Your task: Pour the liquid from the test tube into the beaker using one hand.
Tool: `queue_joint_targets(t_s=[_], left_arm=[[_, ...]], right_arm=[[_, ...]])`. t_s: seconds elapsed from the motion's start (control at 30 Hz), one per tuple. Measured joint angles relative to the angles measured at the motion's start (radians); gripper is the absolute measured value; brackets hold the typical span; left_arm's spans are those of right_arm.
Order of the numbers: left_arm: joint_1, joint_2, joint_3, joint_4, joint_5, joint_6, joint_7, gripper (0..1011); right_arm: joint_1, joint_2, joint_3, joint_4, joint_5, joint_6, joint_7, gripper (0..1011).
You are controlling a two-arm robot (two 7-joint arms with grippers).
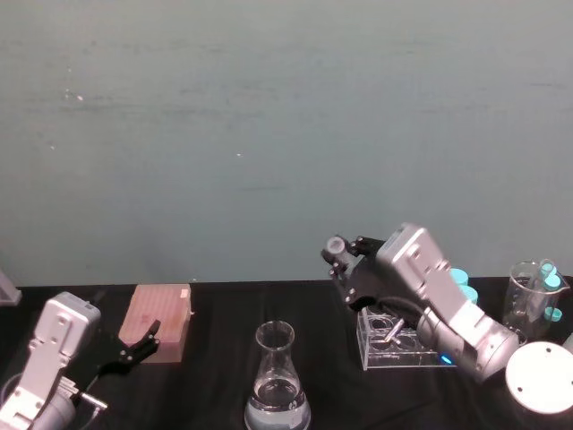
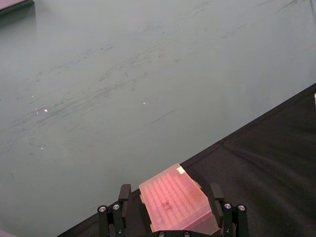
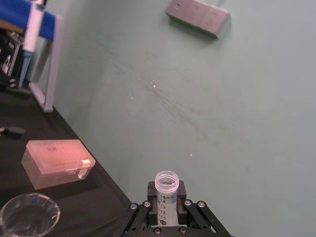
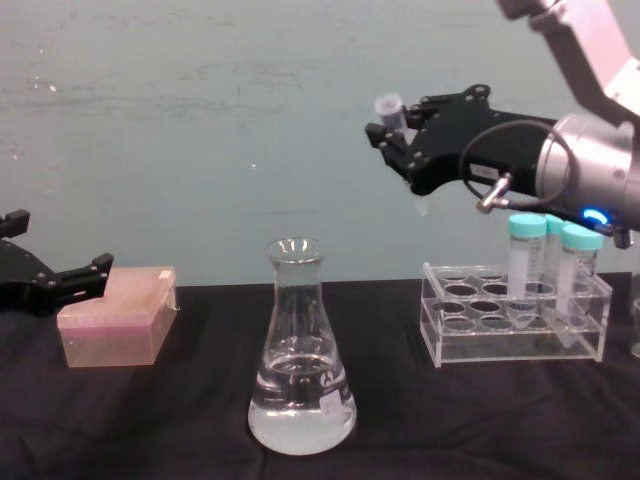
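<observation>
Light is even, diffuse and moderately bright; its source cannot be told. The pale wall (image 1: pixel 269 134) is uniformly lit, with a few small bright specks (image 1: pixel 79 97). The black cloth (image 4: pixel 150 420) reads very dark and swallows shadows. Mild highlights sit on the flask (image 4: pixel 300 330) rim and body. A small blue lamp (image 4: pixel 594 217) glows on the right arm.

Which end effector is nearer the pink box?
Left. The left end effector sits open, close beside the pink box; the right end effector holds the test tube raised, far to its right.
</observation>
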Motion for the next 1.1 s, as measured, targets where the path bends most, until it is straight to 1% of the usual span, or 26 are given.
queue_joint_targets(t_s=[0.03,0.13,0.17,0.33,0.37,0.5,0.53,0.6,0.67,0.7,0.8,0.97,1.1], left_arm=[[0.0,0.0,0.0,0.0,0.0,0.0,0.0,1000],[0.0,0.0,0.0,0.0,0.0,0.0,0.0,1000],[0.0,0.0,0.0,0.0,0.0,0.0,0.0,1000],[0.0,0.0,0.0,0.0,0.0,0.0,0.0,1000],[0.0,0.0,0.0,0.0,0.0,0.0,0.0,1000],[0.0,0.0,0.0,0.0,0.0,0.0,0.0,1000],[0.0,0.0,0.0,0.0,0.0,0.0,0.0,1000],[0.0,0.0,0.0,0.0,0.0,0.0,0.0,1000],[0.0,0.0,0.0,0.0,0.0,0.0,0.0,1000],[0.0,0.0,0.0,0.0,0.0,0.0,0.0,1000],[0.0,0.0,0.0,0.0,0.0,0.0,0.0,1000],[0.0,0.0,0.0,0.0,0.0,0.0,0.0,1000],[0.0,0.0,0.0,0.0,0.0,0.0,0.0,1000]], right_arm=[[-0.001,0.003,-0.01,-0.001,-0.026,-0.018,-0.008,205],[-0.001,0.008,-0.024,-0.002,-0.067,-0.044,-0.019,205],[-0.001,0.01,-0.032,-0.002,-0.091,-0.056,-0.024,205],[0.007,0.017,-0.054,0.008,-0.155,-0.085,-0.032,204],[0.01,0.02,-0.06,0.013,-0.176,-0.097,-0.038,205],[0.017,0.028,-0.076,0.024,-0.229,-0.132,-0.055,205],[0.021,0.033,-0.082,0.028,-0.254,-0.15,-0.065,205],[0.024,0.038,-0.088,0.032,-0.279,-0.167,-0.075,204],[0.029,0.047,-0.098,0.04,-0.315,-0.19,-0.086,205],[0.029,0.047,-0.098,0.04,-0.315,-0.19,-0.086,204],[0.032,0.056,-0.107,0.047,-0.348,-0.209,-0.096,205],[0.036,0.06,-0.119,0.054,-0.378,-0.219,-0.1,205],[0.041,0.059,-0.127,0.057,-0.393,-0.219,-0.102,205]])
